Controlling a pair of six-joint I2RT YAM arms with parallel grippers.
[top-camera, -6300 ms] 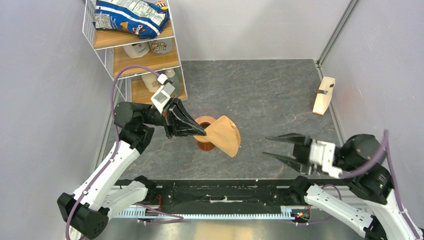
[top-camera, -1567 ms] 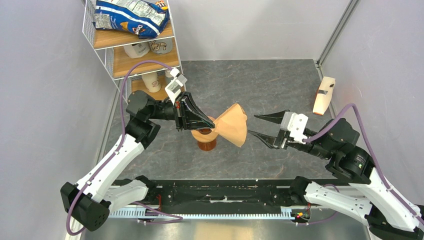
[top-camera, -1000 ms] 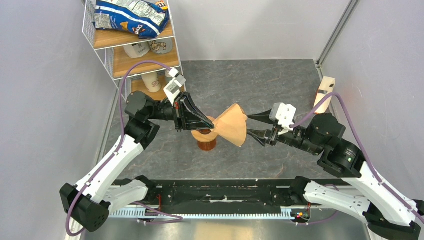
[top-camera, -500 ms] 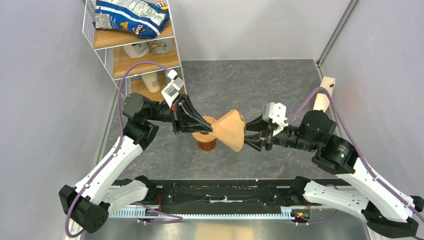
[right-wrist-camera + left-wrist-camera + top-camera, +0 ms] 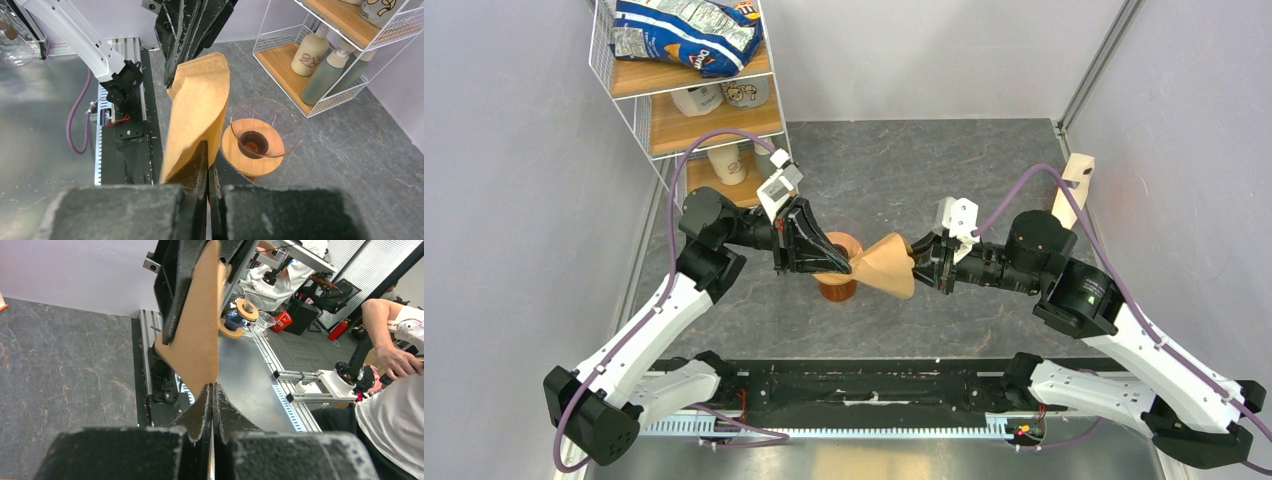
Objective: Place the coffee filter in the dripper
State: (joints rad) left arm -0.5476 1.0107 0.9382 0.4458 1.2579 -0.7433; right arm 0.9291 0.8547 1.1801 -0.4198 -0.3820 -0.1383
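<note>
Your left hand (image 5: 850, 268) sits just left of centre in the top view, pinched together on the narrow tip of the coffee filter (image 5: 888, 265). Your right hand (image 5: 913, 262) reaches in from the right, and its fingers are pressed together on the filter's wide edge. The tan paper spans the short gap between the two hands, lifted off the dark counter (image 5: 944, 170).

In the left wrist view the two fingers meet at lower centre with the filter's point caught between them. The paper rises up the middle of that frame to the other hand's dark fingers at the top.

In the right wrist view the filter stands on edge in the centre of the frame, partly puffed open. The dripper (image 5: 234, 149) lies just to its right, a wooden ring with a dark hole, standing on the counter with a clear glass cone (image 5: 272, 125) on it. The filter is beside the dripper, not in it. Its lower corner overlaps the ring's left rim in that view, but you cannot tell whether they touch.

A wire rack (image 5: 639, 110) fills the upper left of the top view. It has a blue snack bag (image 5: 689, 35) on its top shelf and bottles (image 5: 320, 65) lower down. A pale wooden stand (image 5: 1069, 190) leans at the right edge.
</note>
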